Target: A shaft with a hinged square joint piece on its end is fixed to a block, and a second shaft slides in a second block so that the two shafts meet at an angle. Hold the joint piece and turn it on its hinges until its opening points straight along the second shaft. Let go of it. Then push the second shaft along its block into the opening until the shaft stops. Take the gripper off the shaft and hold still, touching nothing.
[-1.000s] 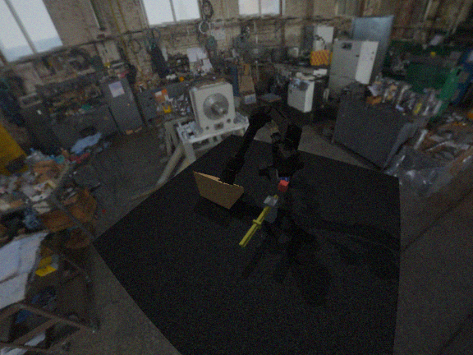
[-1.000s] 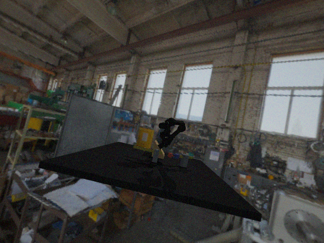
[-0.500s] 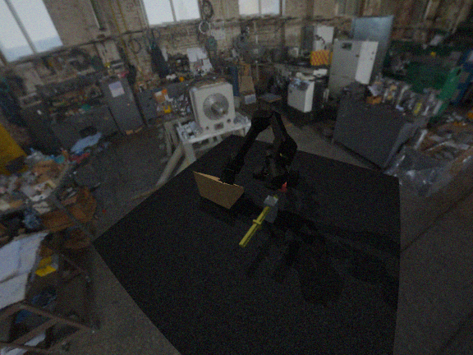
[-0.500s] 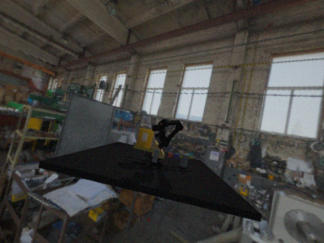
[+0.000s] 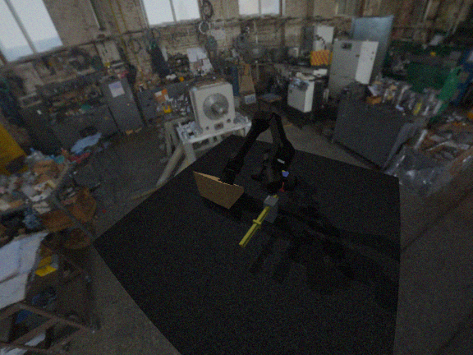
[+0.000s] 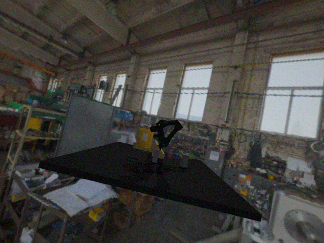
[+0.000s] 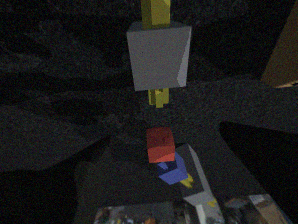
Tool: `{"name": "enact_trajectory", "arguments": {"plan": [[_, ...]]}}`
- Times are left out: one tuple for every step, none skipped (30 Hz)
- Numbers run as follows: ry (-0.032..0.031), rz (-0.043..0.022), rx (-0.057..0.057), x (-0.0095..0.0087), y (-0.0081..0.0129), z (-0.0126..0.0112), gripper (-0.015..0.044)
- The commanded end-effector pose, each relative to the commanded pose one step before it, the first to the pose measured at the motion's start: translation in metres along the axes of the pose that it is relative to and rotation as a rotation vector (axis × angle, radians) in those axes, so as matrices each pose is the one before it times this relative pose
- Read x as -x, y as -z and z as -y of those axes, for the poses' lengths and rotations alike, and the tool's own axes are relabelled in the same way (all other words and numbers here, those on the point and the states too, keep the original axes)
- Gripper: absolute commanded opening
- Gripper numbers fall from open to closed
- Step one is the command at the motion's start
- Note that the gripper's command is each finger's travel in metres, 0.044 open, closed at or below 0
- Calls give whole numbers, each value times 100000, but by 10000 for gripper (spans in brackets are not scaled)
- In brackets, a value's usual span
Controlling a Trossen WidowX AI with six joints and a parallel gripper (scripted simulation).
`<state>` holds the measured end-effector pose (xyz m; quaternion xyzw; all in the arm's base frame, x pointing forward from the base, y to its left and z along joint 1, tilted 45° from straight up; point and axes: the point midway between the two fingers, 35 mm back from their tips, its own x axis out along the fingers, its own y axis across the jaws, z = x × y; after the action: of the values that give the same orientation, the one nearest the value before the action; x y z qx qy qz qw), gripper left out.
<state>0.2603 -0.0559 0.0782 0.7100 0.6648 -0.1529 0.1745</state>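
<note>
The yellow second shaft (image 5: 249, 235) (image 7: 156, 12) (image 6: 143, 148) runs through its grey block (image 5: 269, 209) (image 7: 160, 57) (image 6: 155, 156). Its tip pokes out towards the red joint piece (image 5: 282, 187) (image 7: 160, 145) (image 6: 170, 154), with a gap between them. The red piece is hinged to a blue part (image 5: 285, 173) (image 7: 173, 171) (image 6: 176, 155) near the fixed shaft's grey block (image 7: 201, 172) (image 6: 184, 161). In the wrist view the red piece looks roughly in line with the second shaft; its opening is too dark to tell. My gripper (image 7: 166, 133) is open, its fingers on either side of the red piece and nothing held.
A tan, wedge-like board (image 5: 218, 191) (image 7: 285, 57) stands beside the arm's base, on the side of the second shaft's block. All stands on a black table top (image 5: 197, 283) (image 6: 112, 171). A small crosspiece (image 5: 257, 222) sticks out from the second shaft.
</note>
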Motion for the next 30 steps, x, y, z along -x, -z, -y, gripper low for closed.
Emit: {"name": "enact_trajectory", "arguments": {"plan": [[-193, 1400, 6604, 428, -890, -184, 440], [66, 693, 3386, 162, -419, -48, 440], [90, 693, 3380, 159, -424, -29, 440], [114, 692, 3374, 156, -428, -11, 440], [138, 690, 3368, 154, -431, 8, 440], [155, 686, 3423, 154, -441, 35, 440], [180, 683, 3421, 151, -443, 55, 440], [205, 678, 3415, 148, -443, 75, 440], [229, 673, 3409, 145, -442, 95, 440], [254, 666, 3403, 142, -440, 115, 440], [278, 658, 3396, 138, -437, 135, 440], [302, 649, 3390, 135, -433, 155, 440], [326, 640, 3384, 131, -429, 175, 440], [333, 649, 3299, 125, -427, 183, 440], [356, 639, 3293, 121, -421, 202, 440], [379, 628, 3286, 117, -414, 221, 440], [402, 616, 3280, 114, -407, 239, 440], [424, 603, 3274, 110, -398, 257, 440], [445, 589, 3268, 106, -389, 275, 440], [467, 575, 3262, 102, -379, 292, 440], [488, 560, 3255, 98, -368, 309, 440], [527, 563, 3368, 97, -370, 338, 440], [550, 547, 3370, 93, -358, 356, 440], [570, 527, 3363, 89, -343, 373, 440], [590, 507, 3356, 84, -329, 389, 440], [610, 487, 3349, 79, -313, 404, 440], [628, 465, 3342, 74, -297, 419, 440], [646, 443, 3336, 70, -280, 433, 440], [663, 420, 3329, 65, -262, 446, 440], [682, 389, 3326, 60, -242, 457, 440]]}}
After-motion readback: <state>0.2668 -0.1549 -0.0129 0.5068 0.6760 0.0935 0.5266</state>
